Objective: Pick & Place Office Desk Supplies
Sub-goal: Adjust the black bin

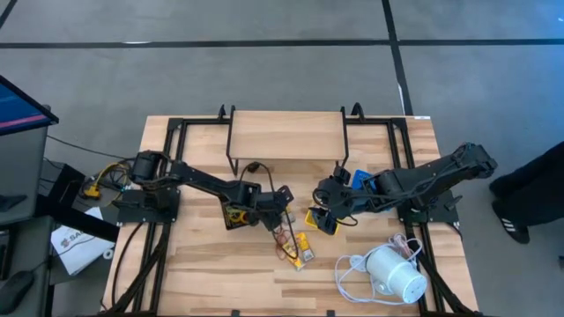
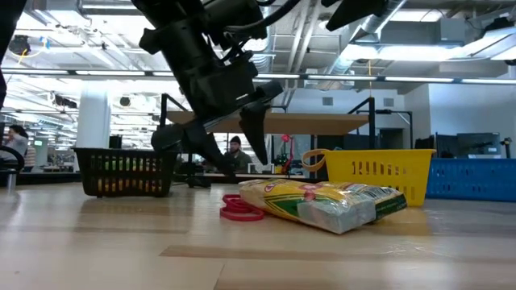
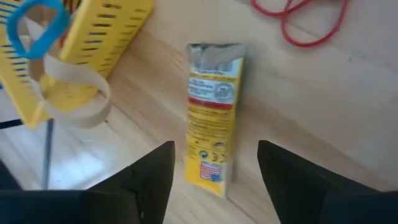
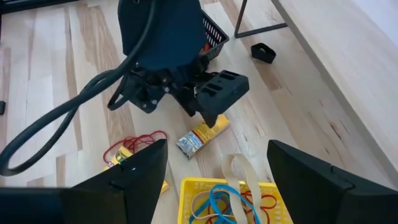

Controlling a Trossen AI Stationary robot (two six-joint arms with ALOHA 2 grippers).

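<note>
- Left wrist view shows a small yellow packet point(image 3: 212, 118) lying flat on the wooden counter point(image 3: 323, 106), printed with red and white labels, one end crimped silver-grey.
- The left gripper point(image 3: 214, 177) hangs over the packet's near end with its dark fingers point(image 3: 152, 174) spread wide on either side, not touching it.
- Red rubber bands point(image 3: 305, 22) lie in loose thin loops just beyond the packet.
- A yellow tray point(image 3: 74, 56) with slotted walls sits beside the packet; a blue band point(image 3: 37, 28) and a pale strip loop point(image 3: 78, 93) hang over its rim.
- Low view shows a second, fuller yellow packet point(image 2: 322, 201) with a clear wrapped end, lying on the counter next to the red loops.
- High view places the packets near the counter's middle, between both arms.
- The right gripper point(image 4: 214, 168) hovers over the yellow tray, fingers parted and holding nothing.
- A black mesh tray point(image 4: 211, 31) stands beneath the left arm.
</note>
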